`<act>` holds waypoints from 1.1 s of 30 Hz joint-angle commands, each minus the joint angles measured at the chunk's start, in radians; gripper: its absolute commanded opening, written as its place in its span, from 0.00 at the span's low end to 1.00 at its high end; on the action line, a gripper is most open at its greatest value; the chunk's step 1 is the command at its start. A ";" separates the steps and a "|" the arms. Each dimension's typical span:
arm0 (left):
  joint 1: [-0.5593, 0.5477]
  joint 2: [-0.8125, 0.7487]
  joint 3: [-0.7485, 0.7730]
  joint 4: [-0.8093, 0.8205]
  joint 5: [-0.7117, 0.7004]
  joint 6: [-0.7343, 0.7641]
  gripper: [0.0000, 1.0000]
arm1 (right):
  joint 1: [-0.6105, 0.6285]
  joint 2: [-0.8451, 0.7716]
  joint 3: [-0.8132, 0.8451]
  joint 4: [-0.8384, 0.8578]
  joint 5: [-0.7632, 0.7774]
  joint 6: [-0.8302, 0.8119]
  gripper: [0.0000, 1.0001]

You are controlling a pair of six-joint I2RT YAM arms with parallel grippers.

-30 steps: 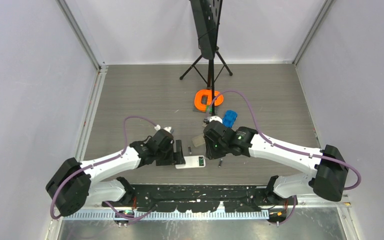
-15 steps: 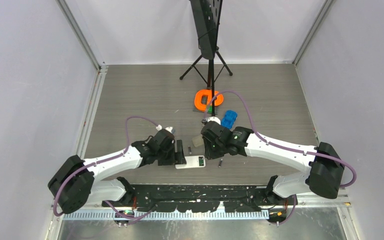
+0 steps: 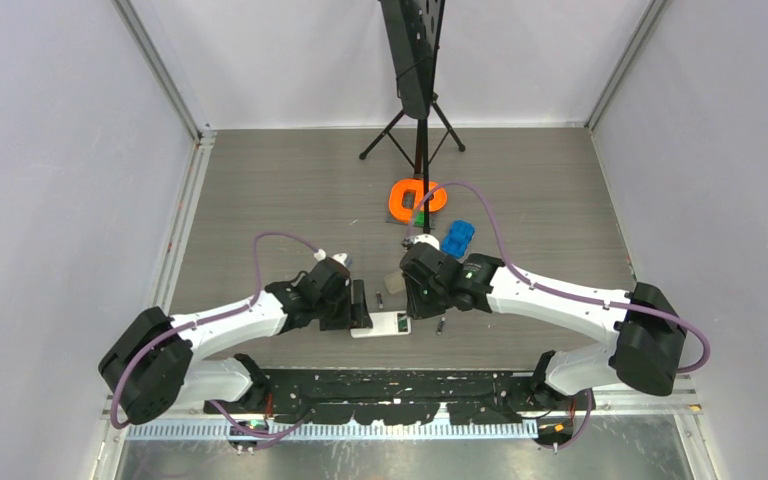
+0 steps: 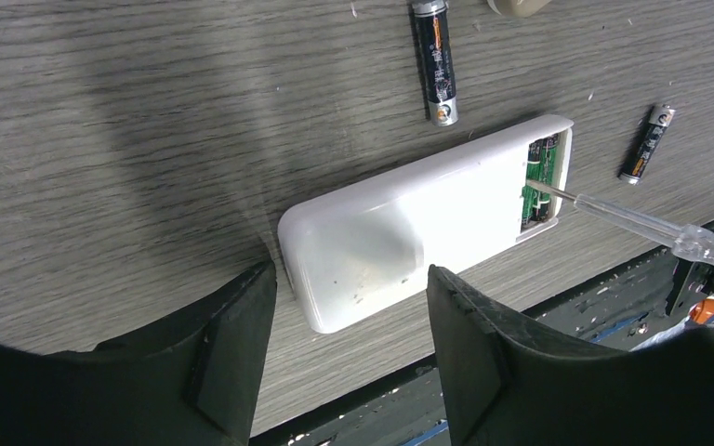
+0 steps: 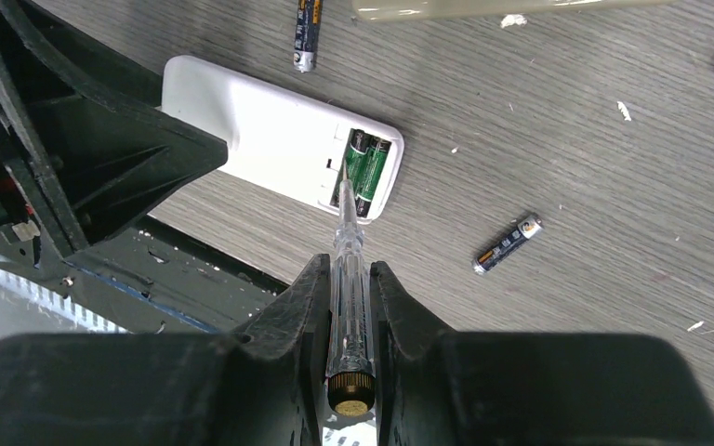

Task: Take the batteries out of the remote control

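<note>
My right gripper (image 5: pixel 347 269) is clamped on the clear screwdriver (image 5: pixel 347 237), whose tip sits in the open compartment at the right end of the remote control (image 4: pixel 400 232), where two batteries (image 5: pixel 364 167) lie. My left gripper (image 4: pixel 349 279) straddles the remote's left end, near the table's near edge. Two loose batteries (image 5: pixel 507 244) lie just beside the remote.
</note>
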 commanded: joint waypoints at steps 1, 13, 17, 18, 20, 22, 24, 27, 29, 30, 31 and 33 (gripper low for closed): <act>-0.004 0.010 -0.006 0.023 0.009 0.008 0.62 | 0.012 0.018 0.043 -0.005 0.037 0.003 0.00; -0.004 0.020 -0.003 0.020 0.009 0.011 0.61 | 0.014 -0.052 0.040 -0.055 0.061 0.003 0.00; -0.004 0.026 0.000 0.023 0.015 0.016 0.61 | 0.014 -0.039 0.017 -0.033 0.043 0.015 0.00; -0.004 0.028 0.002 0.023 0.016 0.017 0.61 | 0.014 -0.035 0.013 -0.022 0.039 0.019 0.00; -0.004 0.030 0.002 0.023 0.013 0.020 0.61 | 0.015 -0.025 0.013 -0.016 0.031 0.023 0.00; -0.004 0.033 0.008 0.013 0.008 0.023 0.61 | 0.015 -0.016 0.013 -0.019 0.027 0.023 0.00; -0.004 0.035 0.010 0.004 0.005 0.027 0.61 | 0.014 -0.013 0.008 -0.016 0.032 0.020 0.00; -0.004 0.044 0.010 0.003 0.005 0.030 0.61 | 0.015 -0.006 0.001 -0.006 0.035 0.017 0.00; -0.004 0.053 0.016 0.001 0.007 0.035 0.59 | 0.015 0.007 0.001 -0.002 0.031 0.017 0.00; -0.004 0.059 0.019 0.000 0.009 0.037 0.58 | 0.014 0.015 0.000 0.002 0.030 0.017 0.00; -0.004 0.064 0.022 0.000 0.009 0.041 0.58 | 0.015 0.021 -0.001 0.005 0.029 0.018 0.00; -0.005 0.075 0.024 -0.004 0.009 0.045 0.55 | 0.014 0.034 -0.003 0.011 0.026 0.022 0.00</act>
